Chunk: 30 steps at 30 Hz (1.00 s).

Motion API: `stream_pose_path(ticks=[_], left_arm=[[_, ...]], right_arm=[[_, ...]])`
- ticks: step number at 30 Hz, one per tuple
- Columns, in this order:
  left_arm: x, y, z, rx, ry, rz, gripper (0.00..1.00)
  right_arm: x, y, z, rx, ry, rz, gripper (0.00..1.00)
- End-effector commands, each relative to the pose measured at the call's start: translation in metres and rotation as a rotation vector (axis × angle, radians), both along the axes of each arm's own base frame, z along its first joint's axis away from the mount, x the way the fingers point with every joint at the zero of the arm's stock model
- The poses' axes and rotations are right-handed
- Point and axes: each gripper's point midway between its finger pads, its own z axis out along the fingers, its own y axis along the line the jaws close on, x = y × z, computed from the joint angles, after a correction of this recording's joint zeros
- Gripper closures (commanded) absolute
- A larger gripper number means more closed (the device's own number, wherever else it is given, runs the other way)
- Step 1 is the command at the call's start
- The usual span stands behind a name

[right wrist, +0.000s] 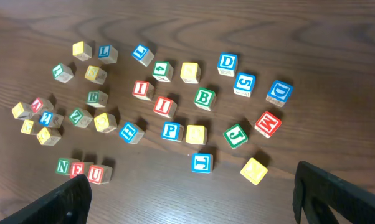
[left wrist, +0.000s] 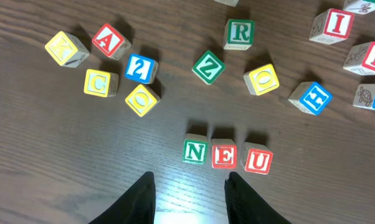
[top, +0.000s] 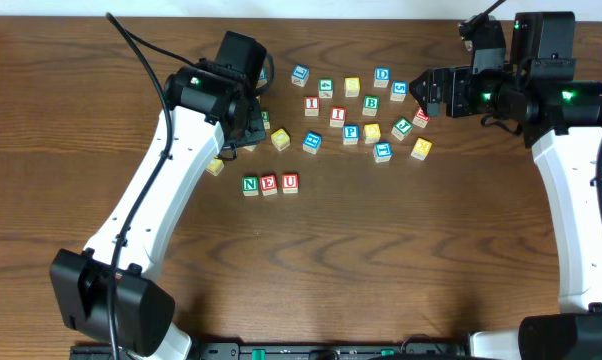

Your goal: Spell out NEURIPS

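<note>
— Where does the green R cube (left wrist: 239, 32) sit?
— Beyond the N-E-U row (left wrist: 224, 155), on its far side and toward the U end; it lies flat with its letter face up; a green Z cube (left wrist: 208, 66) lies nearer the row, apart from it.
— Which arm is nearer?
— The left, I judge; the left end effector (left wrist: 190, 199) shows at the row's near side in its own view, fingers parted, nothing between them; the right end effector (top: 426, 93) gapes wide and empty, well past the U end.
— Any long axis?
— None on a cube; the row's line counts, and the free place is just beside U, away from E.
— Materials?
— Plain wood, flat painted faces, square edges; the tabletop (left wrist: 50, 155) is dark, grained and glossy, so a nudged cube probably slides.
</note>
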Motion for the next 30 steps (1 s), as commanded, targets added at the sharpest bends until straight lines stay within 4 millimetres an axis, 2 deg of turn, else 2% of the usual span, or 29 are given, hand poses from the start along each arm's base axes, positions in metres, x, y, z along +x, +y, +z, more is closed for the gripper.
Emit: stream_pose_path(ticks=[1, 16, 30], left_arm=[[-0.003, 0.005, -0.010, 0.023, 0.030, 0.021, 0.64], [-0.010, 0.015, -0.017, 0.074, 0.055, 0.033, 0.64], [-0.019, 0.029, -0.035, 0.099, 0.110, 0.059, 0.64]], right_arm=[[0.000, 0.000, -0.002, -0.001, 0.003, 0.009, 0.01], [0.000, 0.000, -0.002, -0.001, 0.003, 0.009, 0.01], [0.000, 0.000, -0.002, -0.001, 0.003, 0.009, 0.01]])
